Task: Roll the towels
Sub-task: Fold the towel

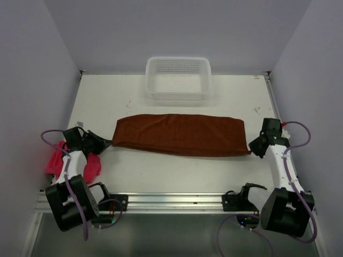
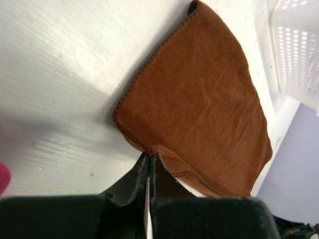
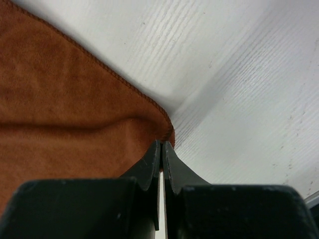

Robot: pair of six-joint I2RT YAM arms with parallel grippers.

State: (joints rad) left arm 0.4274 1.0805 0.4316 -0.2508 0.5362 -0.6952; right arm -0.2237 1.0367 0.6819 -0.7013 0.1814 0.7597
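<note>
The rust-brown towel (image 1: 180, 134) lies folded into a long strip across the middle of the table. My left gripper (image 1: 107, 143) is shut on the strip's near left corner (image 2: 149, 150), pinching the hem. At the other end, my right gripper (image 1: 252, 145) is shut on the near right corner (image 3: 167, 134). The brown towel (image 2: 199, 99) fills most of the left wrist view, and the same towel (image 3: 60, 99) covers the left half of the right wrist view. A bright pink towel (image 1: 91, 166) is bunched at the table's left edge, partly hidden under my left arm.
A white mesh basket (image 1: 178, 92) stands at the back of the table, behind the brown towel; its wall (image 2: 299, 55) shows in the left wrist view. A metal rail (image 1: 171, 201) runs along the table's near edge between the arm bases.
</note>
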